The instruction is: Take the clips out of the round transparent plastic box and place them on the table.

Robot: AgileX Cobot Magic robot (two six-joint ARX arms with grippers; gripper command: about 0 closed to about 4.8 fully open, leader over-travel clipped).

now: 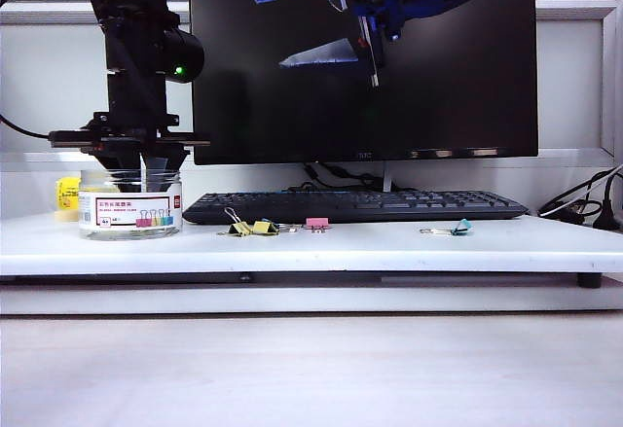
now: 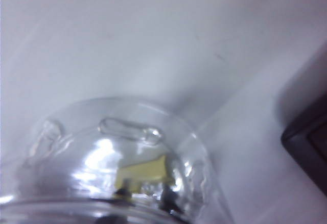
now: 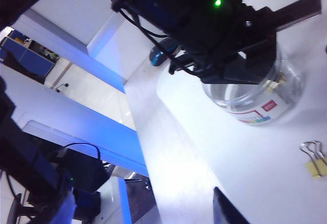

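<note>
- The round transparent plastic box (image 1: pixel 129 203) stands upright at the left end of the worktop (image 1: pixel 389 248), just left of the keyboard (image 1: pixel 355 205); a yellow roll (image 1: pixel 66 194) sits behind it on its left.
- The left pincer (image 1: pixel 146 176) reaches straight down into the box's open mouth; its fingertips are below the rim; the left wrist view shows a yellow clip (image 2: pixel 143 172) inside the box (image 2: pixel 117 157), close to the dark fingertips at the frame's edge.
- The left jaws look narrow, partly closed; whether they actually grip that clip I cannot tell, since the curved wall blurs the contact.
- The right pincer (image 1: pixel 352 20) hangs high in front of the monitor (image 1: pixel 362 57), well clear of the worktop, its jaws spread wide and empty; its wrist camera looks across at the box (image 3: pixel 253 94) and the left arm above it.
- Already out on the worktop: yellow clips (image 1: pixel 253 226) in front of the keyboard, one of which shows in the right wrist view (image 3: pixel 315 160); a pink clip (image 1: pixel 316 223) beside them; a teal clip (image 1: pixel 458 228) further right.
- Judged step: fetching another clip from inside the box; the task looks partly done.
- The next move calls for a firm pinch on the clip's body, then a straight lift so the fingers clear the rim without tipping or dragging the light box; then a carry to bare worktop beside the others.
</note>
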